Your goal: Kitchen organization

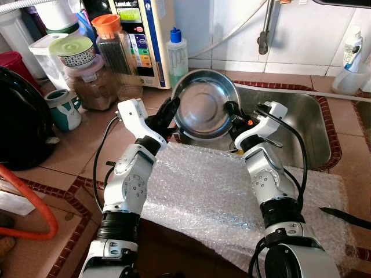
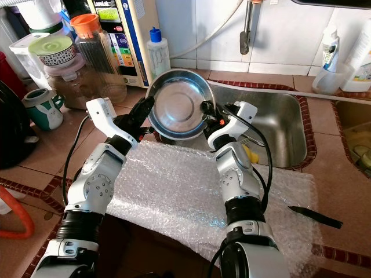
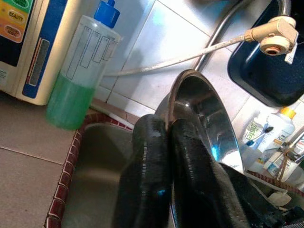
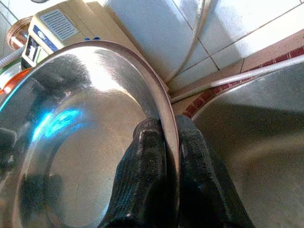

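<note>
A round steel bowl (image 1: 204, 104) is held up on edge between both arms, above the near left corner of the sink (image 1: 301, 124), its inside facing me. My left gripper (image 1: 173, 111) is shut on the bowl's left rim; its fingers (image 3: 156, 156) pinch the rim (image 3: 178, 90) between them. On the right rim, my right gripper (image 1: 232, 111) is shut too, with its fingertips (image 4: 152, 142) clamping the bowl's edge (image 4: 166, 118). A sheet of bubble wrap (image 1: 232, 191) lies on the counter under both forearms.
Jars (image 1: 93, 75), a green mug (image 1: 64, 109) and a water purifier (image 1: 142, 35) crowd the counter at the back left, with a soap bottle (image 1: 177, 55) beside them. A tap (image 1: 266, 29) hangs over the sink. A black knife (image 2: 316, 215) lies at right.
</note>
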{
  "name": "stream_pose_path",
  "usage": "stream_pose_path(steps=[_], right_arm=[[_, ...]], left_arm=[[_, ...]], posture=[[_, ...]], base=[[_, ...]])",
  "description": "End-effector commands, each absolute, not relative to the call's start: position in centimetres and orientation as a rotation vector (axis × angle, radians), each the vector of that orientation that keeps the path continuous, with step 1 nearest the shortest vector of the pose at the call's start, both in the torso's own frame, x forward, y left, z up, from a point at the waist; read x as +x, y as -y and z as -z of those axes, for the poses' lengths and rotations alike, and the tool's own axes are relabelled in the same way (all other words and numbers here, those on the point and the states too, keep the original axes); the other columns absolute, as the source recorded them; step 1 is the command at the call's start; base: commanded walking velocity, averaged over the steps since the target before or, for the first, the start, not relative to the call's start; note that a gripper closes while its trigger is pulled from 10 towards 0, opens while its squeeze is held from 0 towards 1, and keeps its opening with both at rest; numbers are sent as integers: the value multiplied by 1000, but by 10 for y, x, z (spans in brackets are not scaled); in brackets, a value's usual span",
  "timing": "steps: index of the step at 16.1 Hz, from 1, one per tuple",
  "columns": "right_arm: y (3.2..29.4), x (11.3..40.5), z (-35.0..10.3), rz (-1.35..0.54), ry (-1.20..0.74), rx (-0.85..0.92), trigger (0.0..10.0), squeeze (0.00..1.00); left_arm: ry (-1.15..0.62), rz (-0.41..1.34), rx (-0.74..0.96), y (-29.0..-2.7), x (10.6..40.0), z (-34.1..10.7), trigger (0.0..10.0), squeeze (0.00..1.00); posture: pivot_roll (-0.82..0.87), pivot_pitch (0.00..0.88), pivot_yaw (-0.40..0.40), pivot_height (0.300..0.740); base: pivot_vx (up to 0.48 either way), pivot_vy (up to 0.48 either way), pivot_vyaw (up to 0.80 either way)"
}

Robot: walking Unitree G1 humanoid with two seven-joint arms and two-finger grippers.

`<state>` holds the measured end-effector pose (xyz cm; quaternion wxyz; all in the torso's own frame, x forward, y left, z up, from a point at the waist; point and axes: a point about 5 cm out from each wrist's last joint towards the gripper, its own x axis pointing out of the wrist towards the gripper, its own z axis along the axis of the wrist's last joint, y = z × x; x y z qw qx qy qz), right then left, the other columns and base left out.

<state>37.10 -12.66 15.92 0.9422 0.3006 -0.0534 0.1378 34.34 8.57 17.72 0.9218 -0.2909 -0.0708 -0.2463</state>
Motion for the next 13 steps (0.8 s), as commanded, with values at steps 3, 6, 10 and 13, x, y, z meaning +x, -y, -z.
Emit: stream_pose_path(steps=[3, 6, 10, 13], right_arm=[[133, 381, -163, -153, 104, 621, 0, 0], [132, 386, -165, -95, 93, 611, 0, 0], [137, 393, -163, -8, 66, 575, 0, 0], [148, 395, -160, 72, 43, 525, 0, 0]], left_arm=[[165, 550, -583, -81, 340, -183, 10000, 1000], [166, 542, -575, -82, 340, -184, 10000, 1000], [154, 531, -571, -84, 334, -180, 10000, 1000], [138, 536, -559, -83, 328, -175, 10000, 1000]], posture=[[32, 66, 147, 740], [43, 71, 147, 740], [58, 73, 134, 740], [71, 75, 128, 740]], base=[[0, 0, 0], [0, 0, 0], [0, 0, 0], [0, 0, 0]])
